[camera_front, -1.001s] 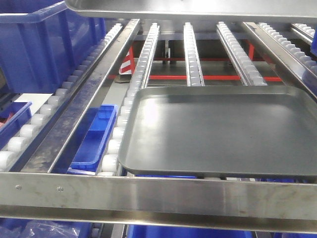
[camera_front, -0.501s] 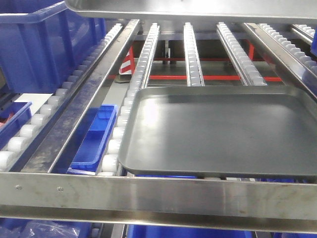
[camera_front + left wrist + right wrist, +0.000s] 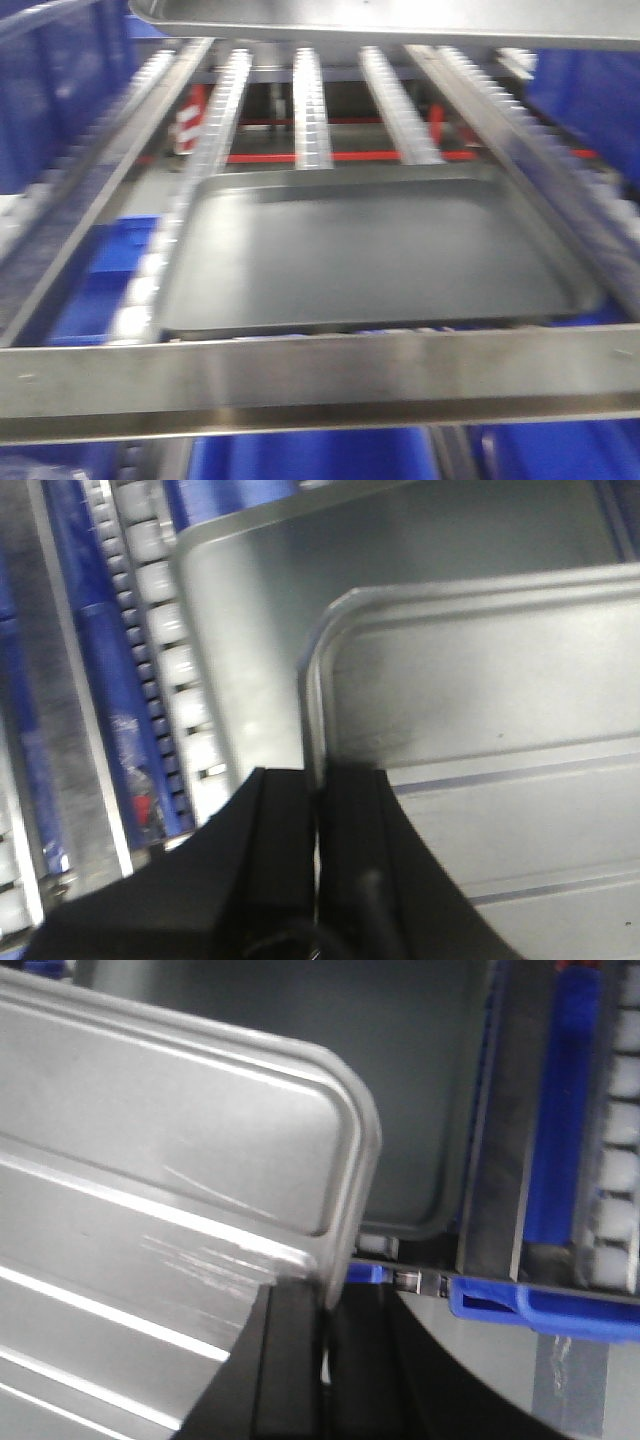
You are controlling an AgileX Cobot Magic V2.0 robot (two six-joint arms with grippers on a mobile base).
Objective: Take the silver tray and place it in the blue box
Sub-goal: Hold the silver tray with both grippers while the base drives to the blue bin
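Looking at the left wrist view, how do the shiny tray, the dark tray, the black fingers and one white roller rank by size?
1. silver tray
2. dark-grey tray and left fingers: about alike; the fingers sit nearest the camera
3. white roller

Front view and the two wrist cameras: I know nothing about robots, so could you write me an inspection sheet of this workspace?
Surface: steel roller rack, blurred in the front view.
Job's things: silver tray held above the rack by both grippers; blue box is probably the blurred blue wall at the right.
Clutter: dark-grey tray lying on the rollers; small blue bin, only its rim showing in the right wrist view.
Grippers: left gripper and right gripper each shut on the silver tray's rim.
Cables: nothing seen.
Surroundings: red bars behind the rack.
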